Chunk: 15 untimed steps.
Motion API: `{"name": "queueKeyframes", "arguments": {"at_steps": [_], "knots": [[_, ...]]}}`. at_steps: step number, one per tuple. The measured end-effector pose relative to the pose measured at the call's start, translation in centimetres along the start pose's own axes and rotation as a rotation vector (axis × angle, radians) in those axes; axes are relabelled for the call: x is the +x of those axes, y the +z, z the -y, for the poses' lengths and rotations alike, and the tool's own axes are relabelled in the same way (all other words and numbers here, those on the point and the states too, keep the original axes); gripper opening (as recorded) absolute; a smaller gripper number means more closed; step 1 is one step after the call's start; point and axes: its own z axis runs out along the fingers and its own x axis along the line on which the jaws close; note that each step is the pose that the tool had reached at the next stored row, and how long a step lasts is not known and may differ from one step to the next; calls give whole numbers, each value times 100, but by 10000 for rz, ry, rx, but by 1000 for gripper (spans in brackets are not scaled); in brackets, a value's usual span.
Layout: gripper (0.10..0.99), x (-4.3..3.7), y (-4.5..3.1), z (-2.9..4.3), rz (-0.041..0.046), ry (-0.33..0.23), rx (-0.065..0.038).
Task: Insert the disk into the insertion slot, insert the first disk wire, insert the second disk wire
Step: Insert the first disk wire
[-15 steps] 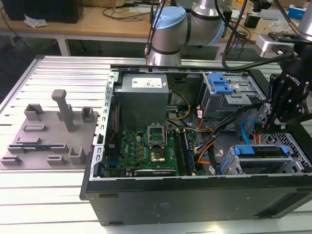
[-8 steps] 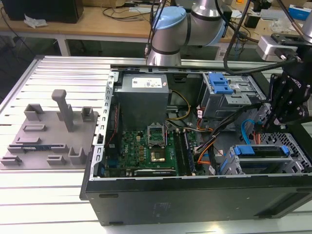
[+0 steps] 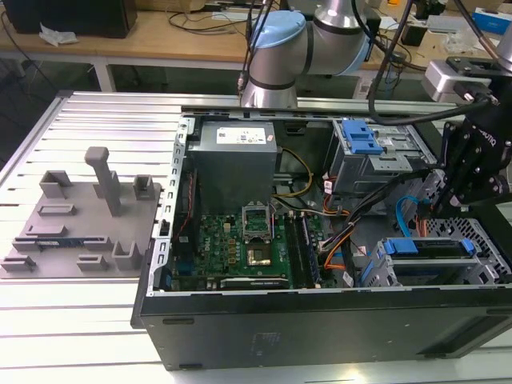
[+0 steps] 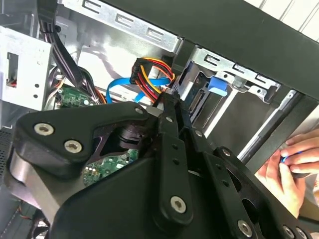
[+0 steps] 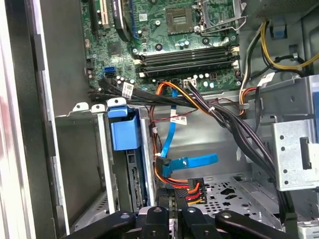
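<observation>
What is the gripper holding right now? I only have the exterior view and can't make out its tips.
Observer: In the first wrist view, the gripper is shut on a dark wire plug with red, orange and yellow leads.
Operator: Is it in the disk yet?
Observer: No. The plug sits apart from the disk, whose blue carrier tab faces that camera.
Operator: Anyone nearby?
Observer: Yes. The second wrist view shows a person's hand just beyond the black edge of the case.
</observation>
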Motion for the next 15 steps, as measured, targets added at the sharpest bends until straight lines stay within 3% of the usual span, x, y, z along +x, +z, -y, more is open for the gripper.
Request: {"name": "queueKeyframes", "arguments": {"at_steps": [2, 3, 5, 11, 14, 15], "knots": [[165, 0, 0, 0, -1, -231, -2], [165, 0, -1, 1, -26, -404, -50], [165, -1, 1, 5, -86, -647, -253], [165, -3, 0, 35, -91, -672, -284], [165, -8, 0, 89, -128, -682, -443], [165, 6, 1, 114, -151, -690, -561]]}}
